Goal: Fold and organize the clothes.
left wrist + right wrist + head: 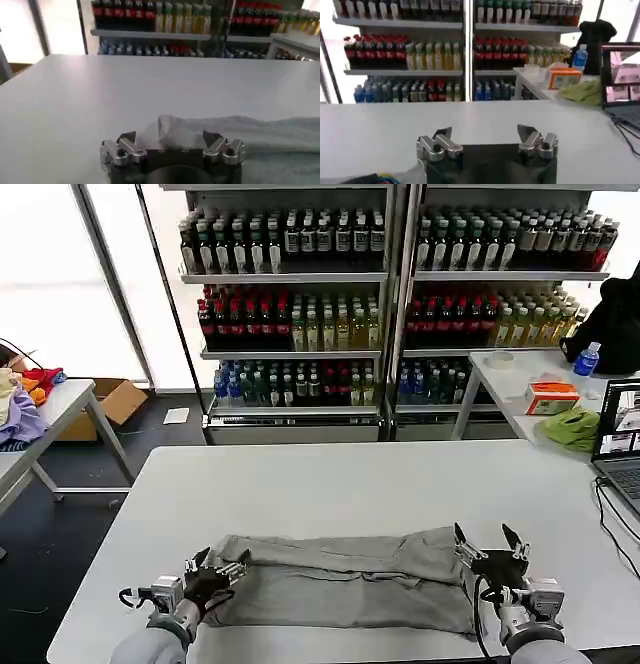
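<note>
My left tool (218, 565) sits released, fingers spread, at the lower left of the head frame, over the left end of the grey shirt (345, 574). My right tool (490, 546) is likewise released at the lower right, at the shirt's right end. The shirt lies folded in a long band across the near edge of the white desk (350, 479).

White table (330, 484) under both grippers. Beyond them: metal shelving (395, 304) stocked with bottled drinks, bright windows (45, 284) behind. Dark floor (60, 534). Side table (515, 389) beyond the right gripper; cardboard box (118, 399) far beyond the left.
</note>
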Action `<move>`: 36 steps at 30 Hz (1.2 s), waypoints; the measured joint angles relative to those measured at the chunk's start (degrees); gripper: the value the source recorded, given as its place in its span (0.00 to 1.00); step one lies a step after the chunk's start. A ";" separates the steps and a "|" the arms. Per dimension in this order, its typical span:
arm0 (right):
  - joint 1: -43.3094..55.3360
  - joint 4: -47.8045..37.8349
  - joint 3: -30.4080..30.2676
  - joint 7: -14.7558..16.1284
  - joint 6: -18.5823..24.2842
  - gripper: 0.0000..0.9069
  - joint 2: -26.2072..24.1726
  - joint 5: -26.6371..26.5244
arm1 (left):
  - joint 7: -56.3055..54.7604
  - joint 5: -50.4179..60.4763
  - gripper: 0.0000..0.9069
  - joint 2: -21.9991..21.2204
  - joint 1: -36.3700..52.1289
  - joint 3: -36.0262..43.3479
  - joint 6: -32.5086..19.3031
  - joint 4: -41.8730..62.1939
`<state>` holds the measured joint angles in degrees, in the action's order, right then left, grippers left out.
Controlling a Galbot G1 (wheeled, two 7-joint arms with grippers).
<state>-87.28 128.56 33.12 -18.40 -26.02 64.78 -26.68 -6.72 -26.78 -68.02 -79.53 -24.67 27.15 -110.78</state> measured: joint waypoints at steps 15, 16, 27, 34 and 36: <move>1.89 -0.51 1.44 0.05 -0.70 1.00 -1.39 -1.84 | 1.89 0.88 0.00 -2.84 -1.99 -0.62 -1.77 0.09; 1.94 -0.58 1.40 0.03 -0.71 1.00 -1.39 -1.86 | 2.05 0.99 0.00 -2.94 -2.16 -0.60 -1.83 0.00; 3.07 -1.07 1.58 -0.15 -1.08 1.00 -1.82 -2.61 | 3.46 1.54 0.00 -2.57 -2.88 -1.69 -3.59 -0.27; 4.04 -1.14 2.15 -0.48 -1.58 1.00 -2.32 -3.54 | 4.40 -0.04 0.00 0.77 -2.73 -5.48 -4.87 0.71; 4.35 -1.31 2.16 -0.58 -1.71 1.00 -2.31 -3.80 | 4.67 -1.11 0.00 3.06 -2.34 -7.63 -5.38 1.60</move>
<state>-82.94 127.25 35.27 -18.97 -27.73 62.46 -30.48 -2.04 -27.89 -64.96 -81.87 -32.30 21.78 -109.18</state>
